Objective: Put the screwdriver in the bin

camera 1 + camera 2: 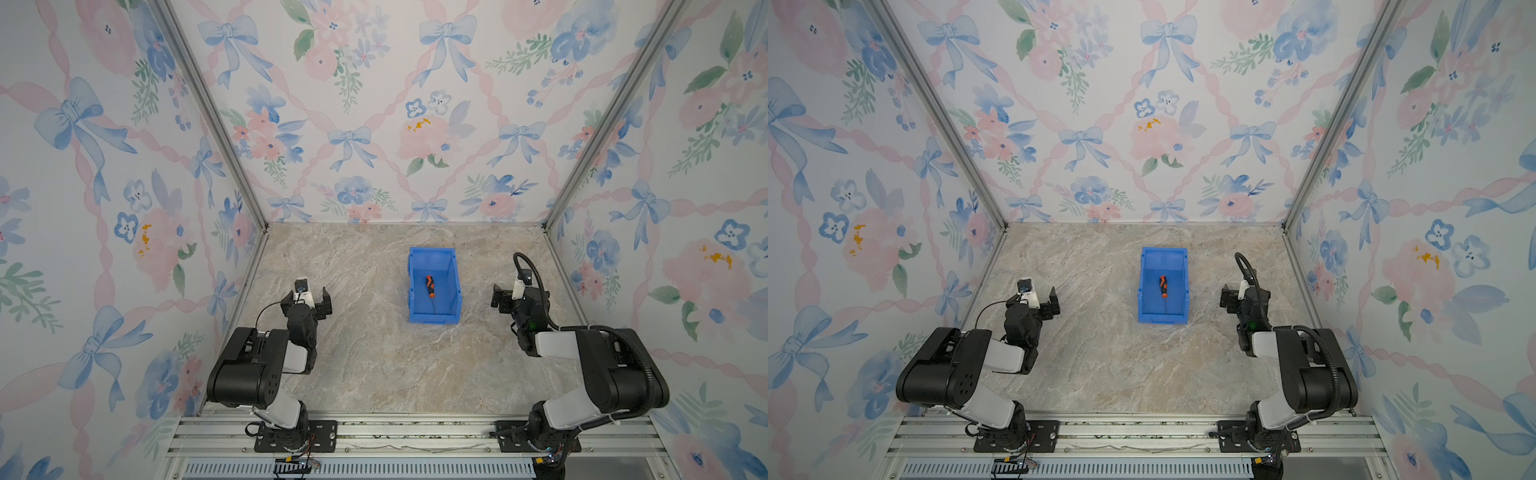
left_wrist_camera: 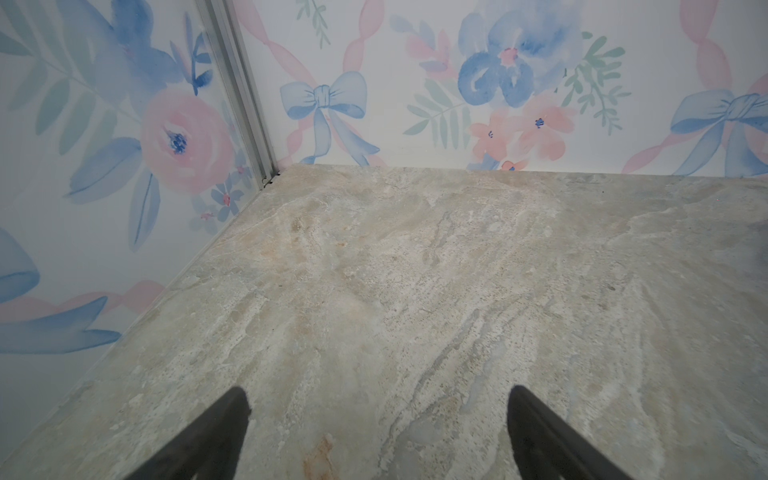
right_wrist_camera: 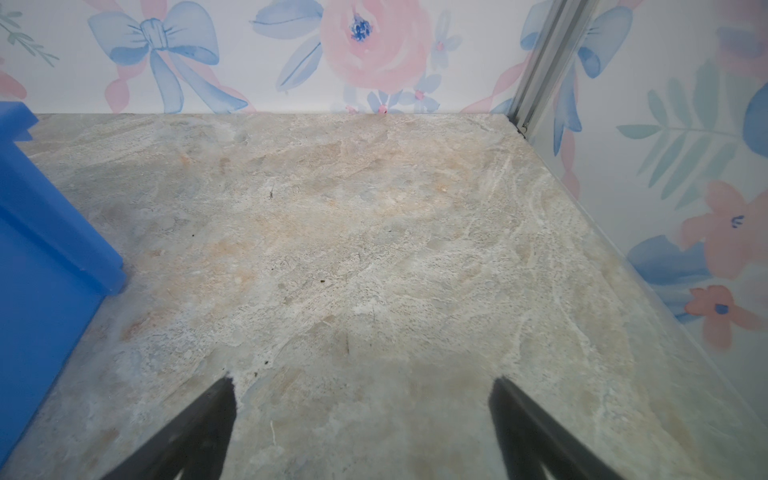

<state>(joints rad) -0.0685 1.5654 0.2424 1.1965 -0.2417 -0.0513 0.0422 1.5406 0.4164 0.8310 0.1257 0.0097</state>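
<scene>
Bin [image 1: 434, 319] [image 1: 1163, 318] stands alone on the marble-pattern counter [image 1: 374, 365], right of centre, between the two arms and well apart from both. Nothing else is on the counter. Flowered wallpaper walls [image 1: 353, 124] close three sides, and a metal rail [image 1: 415, 434] carries the arm bases at the near edge.

Left fingers [image 2: 224, 428] are spread wide over bare counter and hold nothing. Right fingers [image 3: 208, 419] are also spread wide and empty. The bin's blue outer wall [image 3: 45, 257] shows beside them, not touching.

Screwdriver [image 1: 430, 287] [image 1: 1164, 286] lies flat on the bin's floor, clear of the walls. Its long axis runs roughly along the bin's length, skewed slightly. The orange-and-black handle is toward the back wall and the thin shaft points toward the arms. Nothing lies above the bin's open top.
</scene>
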